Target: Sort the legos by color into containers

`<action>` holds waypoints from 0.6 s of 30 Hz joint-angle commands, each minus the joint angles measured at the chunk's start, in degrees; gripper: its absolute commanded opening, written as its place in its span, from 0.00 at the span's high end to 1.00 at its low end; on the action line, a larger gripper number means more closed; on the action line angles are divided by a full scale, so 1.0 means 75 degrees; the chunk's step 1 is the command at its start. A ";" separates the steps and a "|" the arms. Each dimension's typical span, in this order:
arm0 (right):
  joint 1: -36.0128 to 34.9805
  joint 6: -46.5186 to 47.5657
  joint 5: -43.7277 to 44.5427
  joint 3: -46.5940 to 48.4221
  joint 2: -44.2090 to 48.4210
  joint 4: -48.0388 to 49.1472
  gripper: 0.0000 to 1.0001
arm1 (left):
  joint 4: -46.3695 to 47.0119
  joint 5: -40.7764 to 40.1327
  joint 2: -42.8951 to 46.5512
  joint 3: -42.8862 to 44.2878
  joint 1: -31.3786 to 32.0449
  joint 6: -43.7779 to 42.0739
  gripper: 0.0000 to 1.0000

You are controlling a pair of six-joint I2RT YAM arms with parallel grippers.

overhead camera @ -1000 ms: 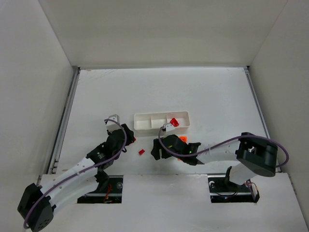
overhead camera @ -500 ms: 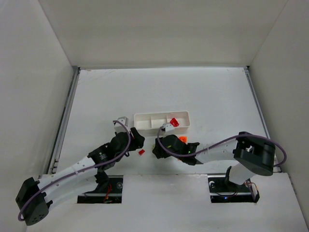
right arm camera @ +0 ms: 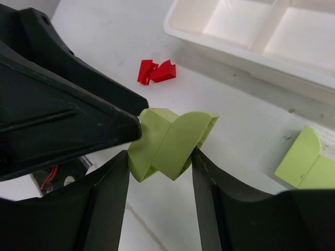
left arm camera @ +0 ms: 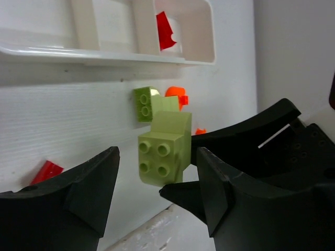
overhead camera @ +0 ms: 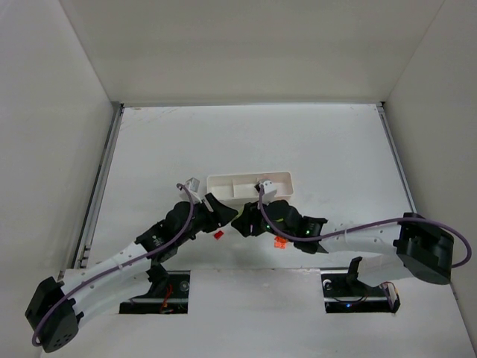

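right wrist | right gripper (right arm camera: 159, 175) grips green lego (right arm camera: 170, 141) | left gripper (left arm camera: 157, 159) spread wide

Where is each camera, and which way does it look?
Top external: above and behind, looking down on the table; left arm and right arm show.
Left wrist: on the left arm, facing the tray; left fingers show.
Right wrist: on the right arm, looking down; right fingers show.
Both wrist views share the green lego.

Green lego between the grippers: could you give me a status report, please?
Right gripper shut on green lego. Left gripper open, straddling it. One red lego in tray; second green lego loose near tray.
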State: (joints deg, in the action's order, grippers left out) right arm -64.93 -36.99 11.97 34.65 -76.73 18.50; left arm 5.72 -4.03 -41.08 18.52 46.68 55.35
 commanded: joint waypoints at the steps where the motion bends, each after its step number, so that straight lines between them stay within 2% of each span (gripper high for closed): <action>1: 0.0061 0.0069 -0.0435 -0.0074 0.0199 0.0708 0.54 | 0.1228 0.0864 0.0040 -0.0336 -0.0124 0.0658 0.42; 8: 0.0073 0.0011 -0.0517 -0.0120 0.0398 0.0955 0.54 | 0.1511 0.1019 0.0133 -0.0641 -0.0311 0.0987 0.46; 18: 0.0096 -0.0270 -0.0693 -0.0144 0.0329 0.1259 0.54 | 0.2342 0.1065 0.0169 -0.0759 -0.0347 0.1209 0.63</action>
State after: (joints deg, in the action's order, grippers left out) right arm -64.51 -37.89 8.12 33.71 -74.96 22.22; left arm 16.80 2.70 -40.29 13.65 43.66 62.59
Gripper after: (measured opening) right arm 0.533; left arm 0.386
